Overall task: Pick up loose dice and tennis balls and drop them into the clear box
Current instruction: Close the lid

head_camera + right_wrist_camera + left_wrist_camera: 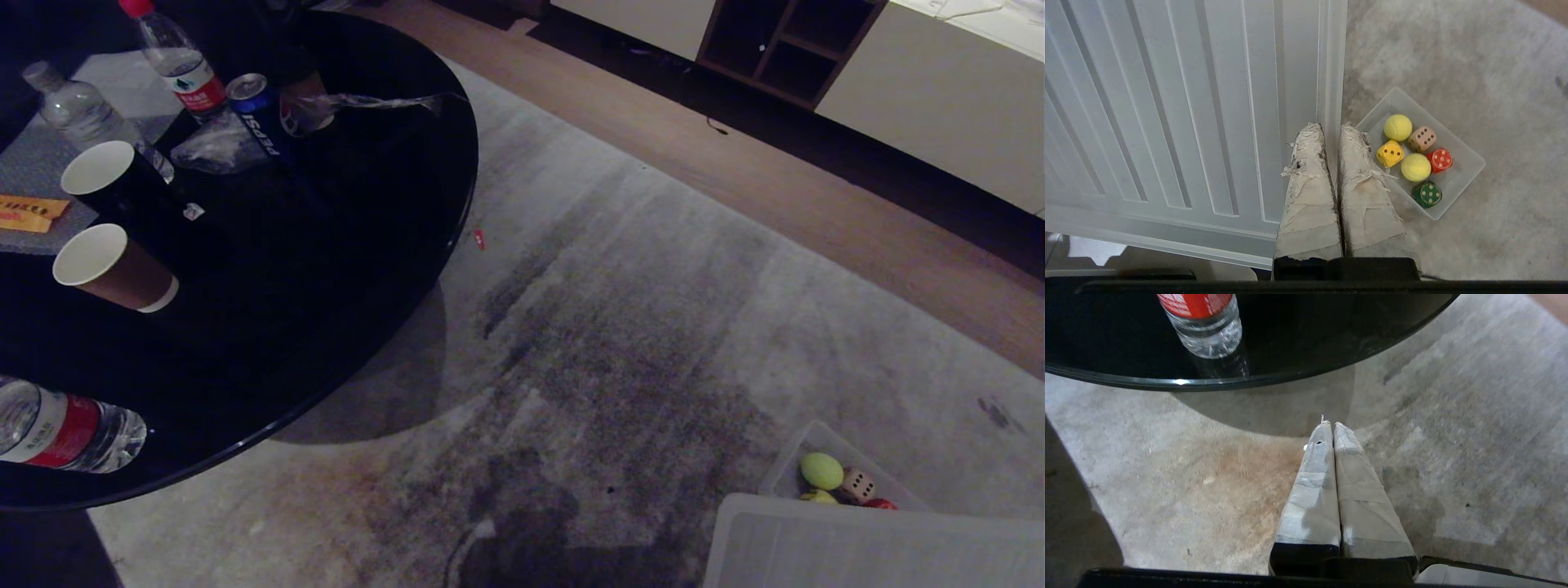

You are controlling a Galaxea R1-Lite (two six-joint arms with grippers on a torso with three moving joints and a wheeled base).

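On the grey carpet, the small clear plastic box (1468,165) holds two fuzzy yellow-green tennis balls (1398,127) and four pipped dice (1390,153), beside a ribbed translucent lid (1167,102). The right hand (1331,127) and left hand (1330,424) hang with fingers together, empty.

Glossy black table top (326,269) throwing reflections, matt stained grey carpet (653,327), translucent frosted plastic clear box (1470,163), ribbed translucent plastic lid (1167,102), fuzzy tennis balls (1398,127), smooth dice (1390,153), paper cups (114,269), frayed tape on gripper fingers (1310,196).
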